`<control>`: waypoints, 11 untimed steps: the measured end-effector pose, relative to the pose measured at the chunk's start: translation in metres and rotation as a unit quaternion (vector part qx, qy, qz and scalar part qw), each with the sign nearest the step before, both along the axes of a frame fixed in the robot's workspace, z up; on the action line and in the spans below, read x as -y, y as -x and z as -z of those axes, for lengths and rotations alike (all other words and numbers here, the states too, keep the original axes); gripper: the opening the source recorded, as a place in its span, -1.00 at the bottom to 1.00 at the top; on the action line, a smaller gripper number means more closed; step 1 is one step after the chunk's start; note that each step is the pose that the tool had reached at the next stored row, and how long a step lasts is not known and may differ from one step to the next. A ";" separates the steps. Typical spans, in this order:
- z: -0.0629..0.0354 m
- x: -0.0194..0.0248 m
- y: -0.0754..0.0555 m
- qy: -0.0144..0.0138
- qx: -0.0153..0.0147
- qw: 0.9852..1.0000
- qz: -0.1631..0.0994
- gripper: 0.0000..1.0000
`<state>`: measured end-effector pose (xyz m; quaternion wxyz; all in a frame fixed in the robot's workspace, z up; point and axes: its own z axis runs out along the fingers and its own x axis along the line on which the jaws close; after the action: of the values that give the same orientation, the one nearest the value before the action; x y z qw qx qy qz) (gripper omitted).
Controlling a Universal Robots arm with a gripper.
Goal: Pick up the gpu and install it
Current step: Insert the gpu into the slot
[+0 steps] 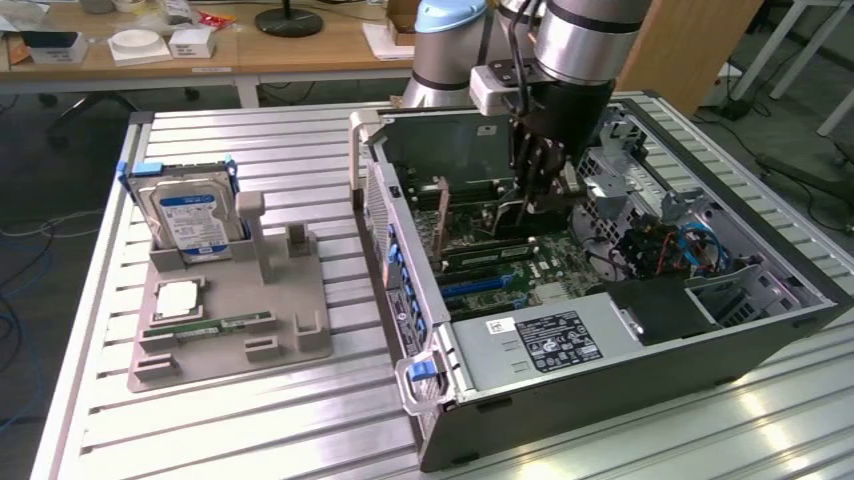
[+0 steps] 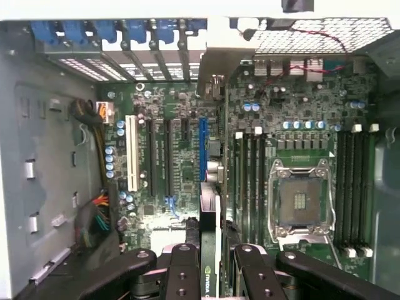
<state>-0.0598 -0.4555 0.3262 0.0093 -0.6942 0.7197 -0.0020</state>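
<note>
The tool (image 1: 539,195) hangs inside the open computer case (image 1: 601,400), in the upper middle of the exterior view, and its dark fingers (image 2: 182,265) are closed narrowly on the gpu (image 2: 210,215). The card is held edge-on between them, so the wrist view sees only its thin dark edge with a green logo. There the card sits over the motherboard (image 2: 181,106), roughly in line with the blue slot (image 2: 202,147); whether it touches the board cannot be told. Beside the blue slot run black expansion slots and one white slot (image 2: 132,153), and on its other side lie the memory slots and the bare CPU socket (image 2: 300,203). The case lies on its side on the slatted metal table (image 1: 267,430), filling the exterior view's right, with a labelled power supply (image 1: 541,340) at its near end. Well apart, on the exterior view's left, a grey holder (image 1: 287,300) stands on the table with a silver hard drive (image 1: 191,218) upright in it and a slim green memory stick (image 1: 214,325) lying flat lower down.
</note>
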 end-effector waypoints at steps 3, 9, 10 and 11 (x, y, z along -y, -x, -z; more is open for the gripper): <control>0.0021 0.0031 0.001 0.000 0.000 1.000 0.000 -0.47; 0.0088 0.0031 0.007 0.000 0.000 1.000 0.000 -0.47; 0.0100 0.0031 0.007 0.000 0.000 1.000 0.000 -0.47; 0.0113 0.0031 0.008 0.000 0.000 1.000 0.000 -0.47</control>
<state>-0.0675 -0.4586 0.3149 0.0092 -0.6942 0.7197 -0.0021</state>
